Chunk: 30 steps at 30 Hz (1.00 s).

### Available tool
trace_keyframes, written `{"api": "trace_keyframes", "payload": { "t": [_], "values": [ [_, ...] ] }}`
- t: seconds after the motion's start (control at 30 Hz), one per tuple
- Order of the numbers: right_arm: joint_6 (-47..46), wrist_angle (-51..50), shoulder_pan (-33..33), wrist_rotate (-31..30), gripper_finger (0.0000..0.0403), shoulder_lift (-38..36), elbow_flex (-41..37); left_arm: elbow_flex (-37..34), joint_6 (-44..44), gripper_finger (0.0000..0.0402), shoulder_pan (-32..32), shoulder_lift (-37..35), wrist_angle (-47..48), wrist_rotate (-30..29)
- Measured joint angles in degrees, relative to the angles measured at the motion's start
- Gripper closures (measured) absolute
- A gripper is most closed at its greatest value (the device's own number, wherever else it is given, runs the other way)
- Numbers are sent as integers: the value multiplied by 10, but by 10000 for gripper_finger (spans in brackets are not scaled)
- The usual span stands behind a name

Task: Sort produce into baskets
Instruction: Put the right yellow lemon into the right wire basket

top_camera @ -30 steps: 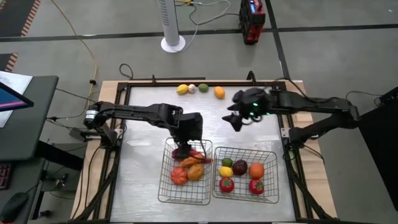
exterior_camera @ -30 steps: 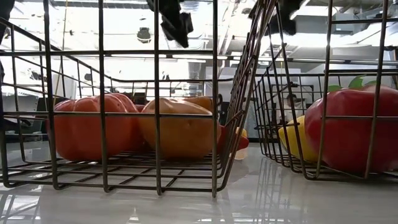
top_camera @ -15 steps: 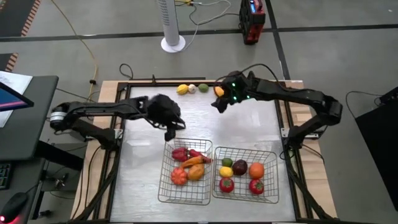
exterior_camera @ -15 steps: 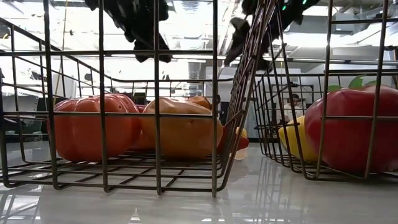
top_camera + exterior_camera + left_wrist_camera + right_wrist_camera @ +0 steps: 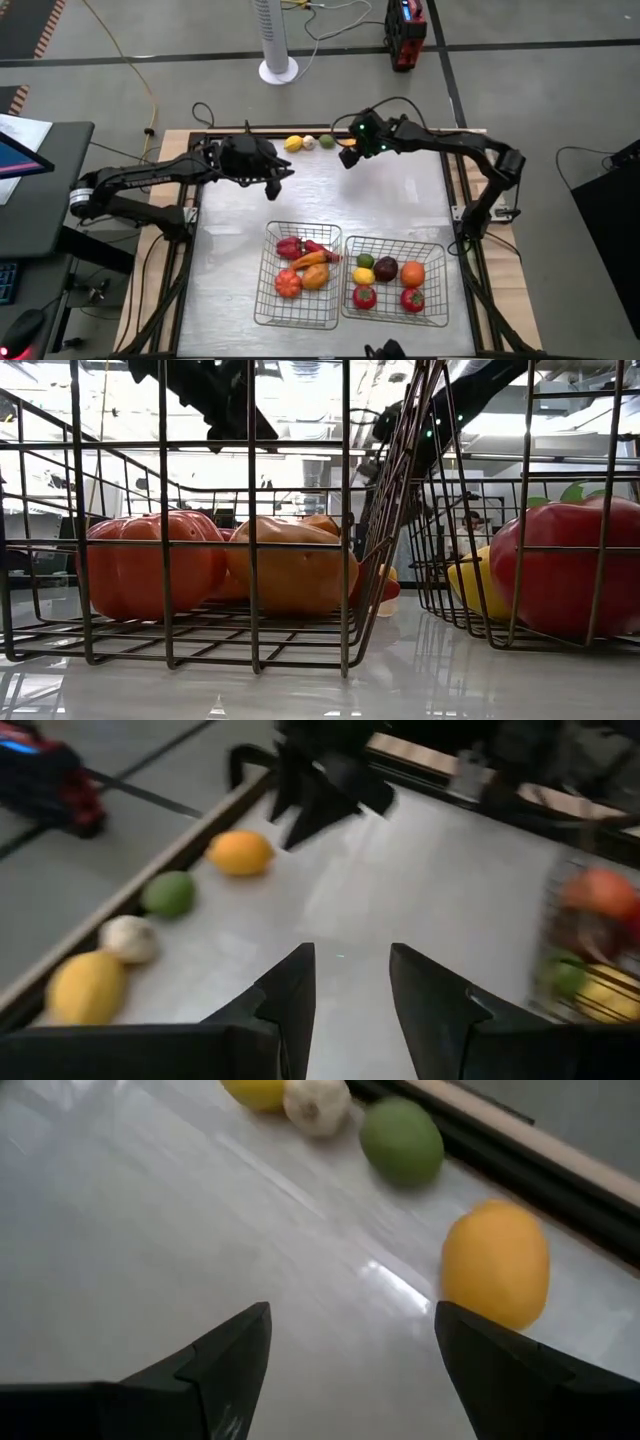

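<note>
A: Produce sits in two places. Four loose pieces line the far edge of the pale glossy surface: a yellow lemon, a whitish bulb, a round green lime and a smooth orange fruit.

B: And the rest?

A: In two silver wire-mesh baskets near the front. The left basket holds a long red pepper, a carrot and orange pieces; the right basket holds red, orange, yellow, green and dark purple rounds.

B: Grippers?

A: The right gripper hovers just beside the orange fruit, fingers wide, empty. The left gripper hangs over bare surface near the lemon, fingers narrowly parted, empty.
</note>
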<state>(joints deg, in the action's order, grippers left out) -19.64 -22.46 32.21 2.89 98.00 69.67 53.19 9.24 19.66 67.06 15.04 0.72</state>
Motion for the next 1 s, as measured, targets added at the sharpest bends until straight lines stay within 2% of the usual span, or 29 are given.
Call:
{"api": "trace_keyframes", "payload": {
  "t": [0.1, 0.3, 0.57, 0.77, 1.0],
  "values": [
    [20, -2, 10, 0, 91, 28, 0, 0, -4, 285, 10, 2, 0, -27],
    [35, 4, 25, -7, 71, 53, 0, 0, 10, 285, 28, 3, 2, -30],
    [32, 18, 29, -68, 36, 54, 9, 0, -50, 285, 77, 3, 2, -40],
    [32, 56, 26, -155, 38, 54, 9, 0, -60, 285, 122, 4, 1, -39],
    [25, 60, 24, -165, 49, 54, 4, 0, -67, 285, 139, 4, 0, -20]
  ]
}}
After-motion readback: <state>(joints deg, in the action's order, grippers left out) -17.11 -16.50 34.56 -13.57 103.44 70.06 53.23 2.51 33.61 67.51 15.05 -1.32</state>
